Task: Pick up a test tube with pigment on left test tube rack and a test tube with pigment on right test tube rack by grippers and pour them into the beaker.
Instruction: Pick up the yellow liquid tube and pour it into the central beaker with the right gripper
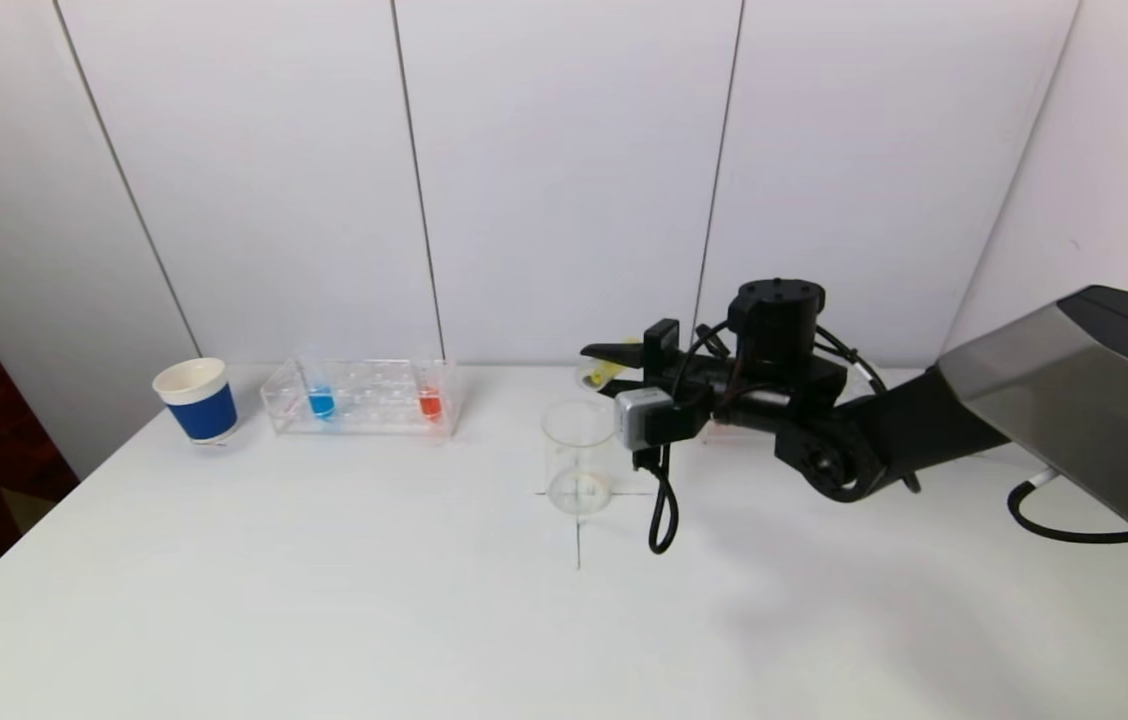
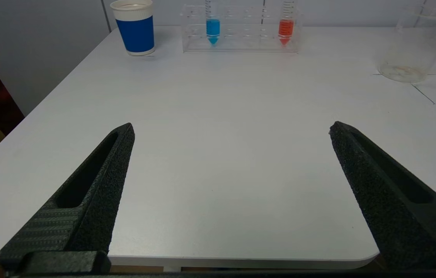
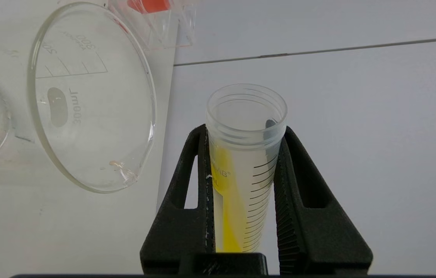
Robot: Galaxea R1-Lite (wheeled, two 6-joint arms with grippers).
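Nearest the camera: right gripper, clamped on a test tube with yellow pigment, tube tipped over toward horizontal, liquid lying along its lower wall, mouth open and not yet over the beaker. The beaker stands just beside and below the right gripper's tip, on the far side from its arm; it looks almost empty, only a faint residue at the base. Step in hand, by my reading: the pour from the right-side tube, just starting or about to. Next move calls for bringing the tube mouth over the beaker rim and tilting further; risk is spilling short onto the worktop. Left gripper spread wide, holding nothing, raised above the front part of the worktop, well apart from the left test tube rack, which stands far ahead of it with a blue tube and a red tube upright. Blue-and-white paper cup just left of that rack. Worktop plain white, thin cross marks under the beaker. White panelled wall behind.
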